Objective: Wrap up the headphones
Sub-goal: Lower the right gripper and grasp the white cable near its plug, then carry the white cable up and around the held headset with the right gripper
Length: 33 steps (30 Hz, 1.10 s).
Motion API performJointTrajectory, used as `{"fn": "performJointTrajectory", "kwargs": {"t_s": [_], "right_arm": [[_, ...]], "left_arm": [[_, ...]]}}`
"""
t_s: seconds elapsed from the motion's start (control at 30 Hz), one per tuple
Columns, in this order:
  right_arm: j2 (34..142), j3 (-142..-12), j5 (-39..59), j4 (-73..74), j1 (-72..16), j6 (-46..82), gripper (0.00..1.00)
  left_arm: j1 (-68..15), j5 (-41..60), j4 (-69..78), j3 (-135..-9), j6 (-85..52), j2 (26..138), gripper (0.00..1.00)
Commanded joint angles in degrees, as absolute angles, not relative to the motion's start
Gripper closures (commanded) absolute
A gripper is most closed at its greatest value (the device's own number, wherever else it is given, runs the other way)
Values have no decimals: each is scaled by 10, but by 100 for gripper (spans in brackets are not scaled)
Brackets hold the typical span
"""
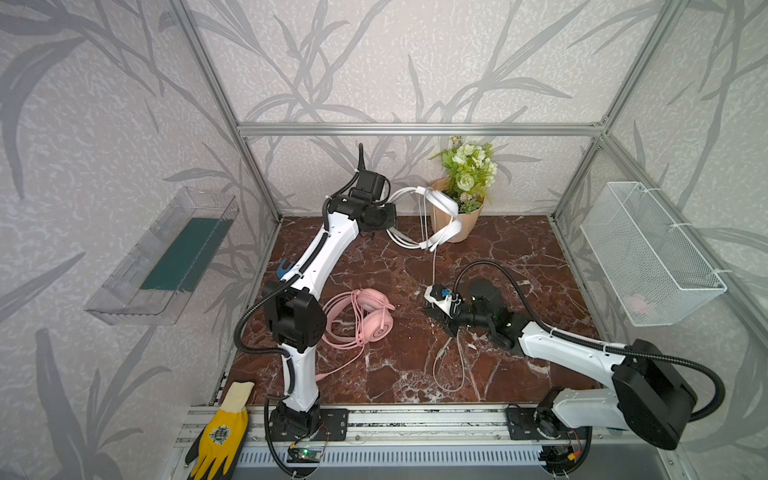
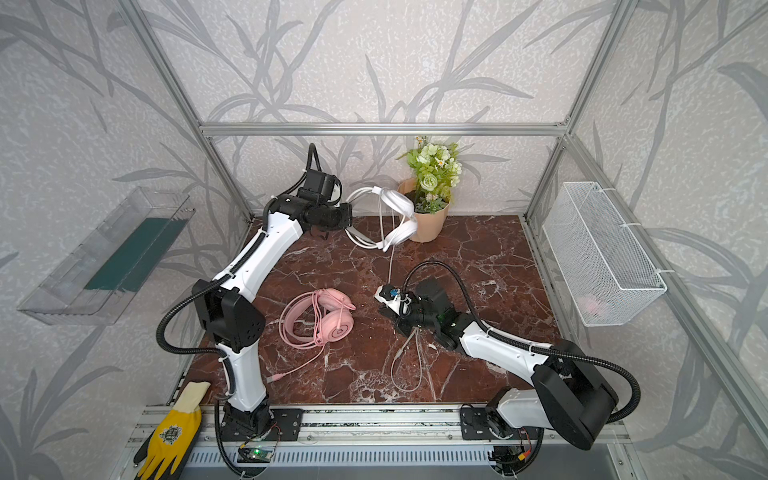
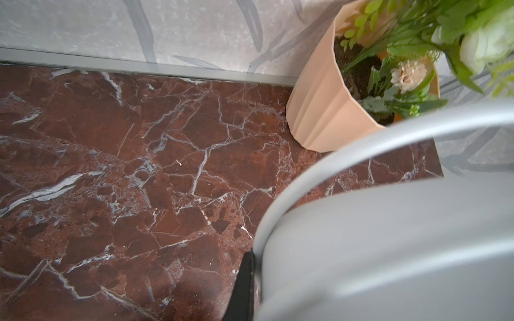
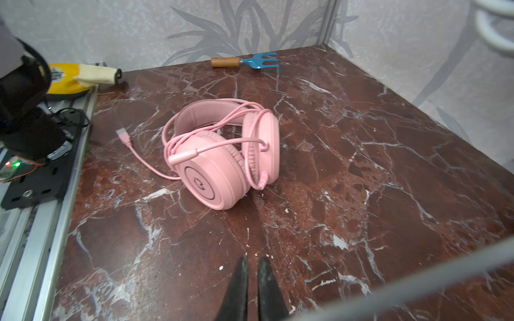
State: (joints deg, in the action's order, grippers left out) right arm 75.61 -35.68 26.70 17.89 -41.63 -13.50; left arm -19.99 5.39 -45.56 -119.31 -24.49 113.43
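left end effector (image 1: 392, 219) grips the white headphones (image 1: 442, 208) by the headband, aloft beside the flower pot (image 1: 455, 228). right end effector (image 4: 251, 266) is narrowly parted and empty, well above the surface (image 4: 361, 194). the white cable (image 1: 434, 266) dangles nearby, so best to regrip its slack and wind it taut. the pink headphones (image 4: 222, 155) lie mid-surface and look wrapped.

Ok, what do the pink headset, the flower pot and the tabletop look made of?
Pink headset: matte plastic shells, smooth, no glare; ribbed ear cushions look like soft leatherette.
Flower pot: peach, faceted, matte; probably plastic, possibly ceramic.
Tabletop: red-brown marble pattern, white veins, slight sheen; could be printed laminate.
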Motion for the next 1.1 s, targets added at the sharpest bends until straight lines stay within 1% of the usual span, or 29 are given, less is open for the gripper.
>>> {"fn": "performJointTrajectory", "kwargs": {"t_s": [0.0,0.1,0.33,0.47,0.53,0.6,0.67,0.73,0.8,0.9,1.0,1.07], "right_arm": [[751,-344,316,202,-424,-106,85],[756,-345,316,207,-424,-103,85],[796,-343,315,272,-424,-93,94],[809,-358,337,282,-425,-70,95],[804,-353,342,294,-425,-58,95],[787,-357,349,280,-425,-69,97],[753,-383,347,188,-425,-108,98],[722,-438,342,40,-425,-171,99],[711,-488,357,-83,-424,-253,100],[715,-561,345,-248,-422,-360,100],[735,-623,324,-355,-416,-427,100],[750,-665,306,-411,-411,-463,100]], "left_arm": [[-191,23,-400,-1226,-290,1138,100],[-191,23,-400,-1227,-293,1141,100],[-191,31,-403,-1229,-292,1133,100],[-191,14,-413,-1229,-284,1133,100],[-191,8,-416,-1230,-276,1135,100],[-197,-17,-435,-1240,-247,1142,100],[-204,-57,-476,-1262,-207,1159,100],[-211,-86,-507,-1274,-173,1174,100],[-215,-98,-519,-1271,-151,1180,100],[-218,-102,-525,-1258,-136,1182,100],[-224,-86,-527,-1254,-119,1185,100],[-234,-93,-532,-1258,-99,1188,100]]}}
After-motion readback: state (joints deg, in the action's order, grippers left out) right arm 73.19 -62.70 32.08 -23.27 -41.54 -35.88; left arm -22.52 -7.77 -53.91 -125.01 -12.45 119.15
